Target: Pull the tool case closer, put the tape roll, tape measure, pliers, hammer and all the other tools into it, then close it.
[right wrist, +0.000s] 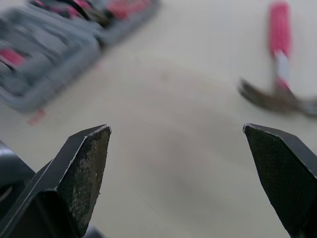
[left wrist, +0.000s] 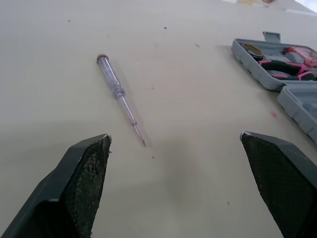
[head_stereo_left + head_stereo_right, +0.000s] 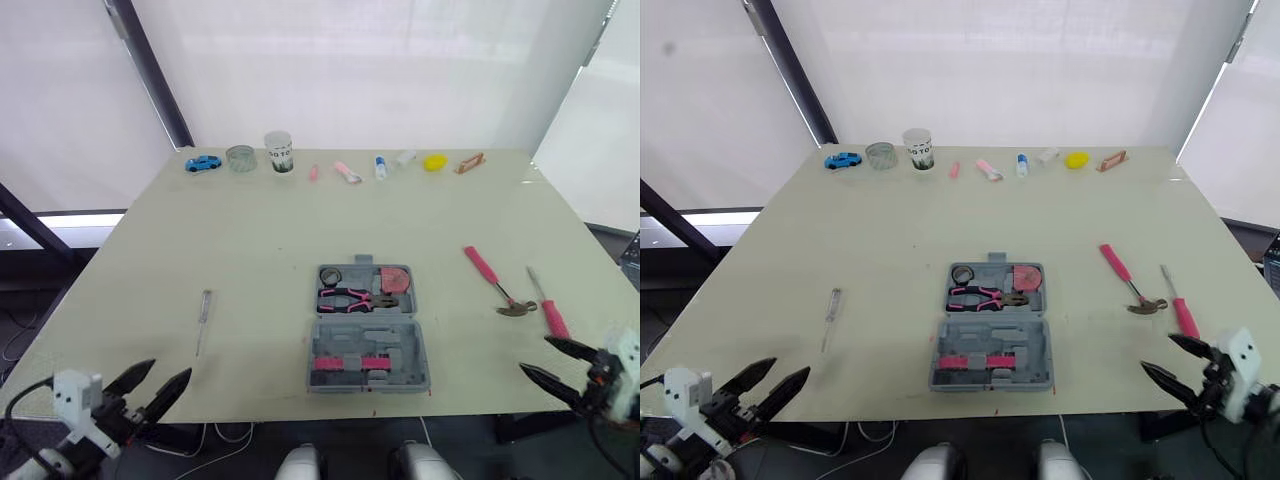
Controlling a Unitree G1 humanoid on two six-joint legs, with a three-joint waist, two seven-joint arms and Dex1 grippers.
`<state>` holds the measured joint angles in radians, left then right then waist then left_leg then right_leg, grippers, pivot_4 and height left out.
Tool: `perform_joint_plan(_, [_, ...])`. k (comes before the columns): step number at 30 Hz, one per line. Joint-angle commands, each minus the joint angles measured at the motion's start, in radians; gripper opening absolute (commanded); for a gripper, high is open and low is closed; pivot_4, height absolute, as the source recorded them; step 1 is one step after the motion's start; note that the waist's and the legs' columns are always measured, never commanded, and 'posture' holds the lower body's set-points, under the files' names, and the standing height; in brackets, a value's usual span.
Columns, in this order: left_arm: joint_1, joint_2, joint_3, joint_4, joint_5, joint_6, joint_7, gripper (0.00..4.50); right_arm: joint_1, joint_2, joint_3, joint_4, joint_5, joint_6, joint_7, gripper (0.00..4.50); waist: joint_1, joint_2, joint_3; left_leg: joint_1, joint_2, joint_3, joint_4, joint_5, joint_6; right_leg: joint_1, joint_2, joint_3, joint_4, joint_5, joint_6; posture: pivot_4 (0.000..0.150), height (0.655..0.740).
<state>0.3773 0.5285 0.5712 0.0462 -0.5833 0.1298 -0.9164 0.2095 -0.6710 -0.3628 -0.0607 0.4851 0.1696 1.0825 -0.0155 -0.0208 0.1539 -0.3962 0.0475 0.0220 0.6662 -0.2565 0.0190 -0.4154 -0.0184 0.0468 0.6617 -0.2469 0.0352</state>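
Inside the case (image 3: pixel 372 338), which lies open, are the pliers (image 3: pixel 355 297), tape roll (image 3: pixel 331 275) and tape measure (image 3: pixel 395 279), so part of the job looks done. Right of the case, the hammer (image 3: pixel 497 283) and a pink screwdriver (image 3: pixel 548 305) lie out on the tabletop (image 3: pixel 250 240). Left of the case lies a clear screwdriver (image 3: pixel 203 320). The left fingers (image 2: pixel 84 183) are spread wide and point at it, I think to grab it. The right fingers (image 1: pixel 79 173) are spread wide too, near the hammer, holding nothing
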Motion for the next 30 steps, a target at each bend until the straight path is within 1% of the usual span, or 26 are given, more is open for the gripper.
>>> perform_joint_plan(1, [-0.032, 0.010, -0.024, -0.033, 0.038, 0.026, 0.078, 4.46, -0.057, -0.007, 0.052, -0.148, 0.031, 0.025, -0.013, 4.50, 0.002, 0.000, 0.000, 0.000, 0.000, 0.000, 0.000, 0.000, 0.000, 0.000, 0.000, 0.000, 0.000, 0.000, 0.000, 0.150, 0.7400])
perform_joint_plan(3, [-0.074, 0.016, -0.046, -0.044, 0.103, 0.065, 0.192, 4.46, -0.133, -0.019, 0.137, -0.230, 0.025, 0.036, 0.009, 4.50, 0.002, -0.001, 0.000, -0.001, 0.000, 0.000, 0.000, 0.000, 0.000, 0.000, 0.000, 0.000, 0.000, 0.000, 0.000, 0.150, 0.7400])
perform_joint_plan(5, [-0.120, 0.017, -0.064, -0.066, 0.127, 0.151, 0.295, 4.46, -0.220, -0.020, 0.209, -0.286, 0.039, 0.064, 0.022, 4.50, 0.001, -0.001, 0.001, -0.001, -0.001, 0.000, 0.000, 0.000, 0.000, 0.000, 0.000, 0.000, 0.000, 0.001, -0.001, 0.150, 0.7400])
perform_joint_plan(9, [-0.211, 0.024, -0.102, -0.103, 0.136, 0.309, 0.411, 4.46, -0.338, 0.015, 0.305, -0.333, 0.094, 0.078, 0.067, 4.50, 0.004, -0.005, 0.001, -0.001, -0.001, -0.001, 0.001, 0.000, 0.000, 0.001, 0.000, -0.003, 0.000, 0.004, -0.001, 0.150, 0.7400])
perform_joint_plan(13, [-0.300, 0.011, -0.151, -0.133, 0.153, 0.401, 0.494, 4.46, -0.412, 0.028, 0.376, -0.334, 0.111, 0.113, 0.083, 4.50, 0.005, -0.006, 0.002, -0.003, -0.001, -0.002, 0.000, 0.000, 0.000, 0.002, -0.001, -0.004, 0.000, 0.005, 0.000, 0.150, 0.7400])
perform_joint_plan(15, [-0.351, -0.005, -0.167, -0.137, 0.167, 0.458, 0.560, 4.46, -0.434, 0.041, 0.401, -0.321, 0.101, 0.111, 0.083, 4.50, 0.005, -0.006, 0.002, -0.003, -0.002, -0.002, 0.000, 0.000, 0.000, 0.002, -0.001, -0.003, 0.000, 0.005, 0.000, 0.150, 0.7400])
perform_joint_plan(20, [-0.454, -0.041, -0.215, -0.148, 0.200, 0.561, 0.669, 4.46, -0.437, 0.061, 0.431, -0.298, 0.068, 0.083, 0.078, 4.50, 0.004, -0.007, 0.001, -0.002, -0.004, -0.004, 0.001, 0.000, 0.000, 0.002, -0.001, -0.004, 0.000, 0.005, 0.000, 0.150, 0.7400])
perform_joint_plan(25, [-0.542, -0.077, -0.241, -0.091, 0.254, 0.607, 0.764, 4.46, -0.424, 0.062, 0.416, -0.321, 0.117, 0.114, 0.082, 4.50, 0.004, -0.007, 0.002, -0.002, -0.005, -0.004, 0.001, 0.000, 0.000, 0.002, -0.001, -0.004, 0.001, 0.005, 0.000, 0.150, 0.7400])
perform_joint_plan(27, [-0.571, -0.085, -0.246, -0.058, 0.267, 0.613, 0.778, 4.46, -0.426, 0.057, 0.407, -0.327, 0.143, 0.134, 0.086, 4.50, 0.004, -0.007, 0.002, -0.002, -0.005, -0.004, 0.001, 0.000, 0.000, 0.002, -0.001, -0.004, 0.001, 0.005, 0.000, 0.150, 0.7400])
perform_joint_plan(28, [-0.575, -0.084, -0.250, -0.051, 0.269, 0.631, 0.780, 3.96, -0.427, 0.055, 0.406, -0.327, 0.148, 0.140, 0.085, 4.50, 0.002, -0.007, 0.002, -0.002, -0.005, -0.004, 0.001, 0.000, 0.000, 0.002, -0.001, -0.004, 0.001, 0.005, 0.000, 0.150, 0.7400])
perform_joint_plan(29, [-0.578, -0.088, -0.244, -0.044, 0.274, 0.635, 0.793, 3.71, -0.426, 0.052, 0.404, -0.327, 0.148, 0.141, 0.085, 4.50, 0.001, -0.007, 0.002, -0.002, -0.005, -0.004, 0.001, 0.000, 0.000, 0.002, -0.001, -0.004, 0.001, 0.005, 0.000, 0.150, 0.7400])
perform_joint_plan(30, [-0.582, -0.090, -0.241, -0.036, 0.278, 0.636, 0.803, 3.18, -0.426, 0.050, 0.404, -0.326, 0.148, 0.141, 0.085, 4.50, 0.001, -0.007, 0.002, -0.002, -0.005, -0.004, 0.001, 0.000, 0.000, 0.002, -0.001, -0.004, 0.001, 0.005, 0.000, 0.150, 0.7400])
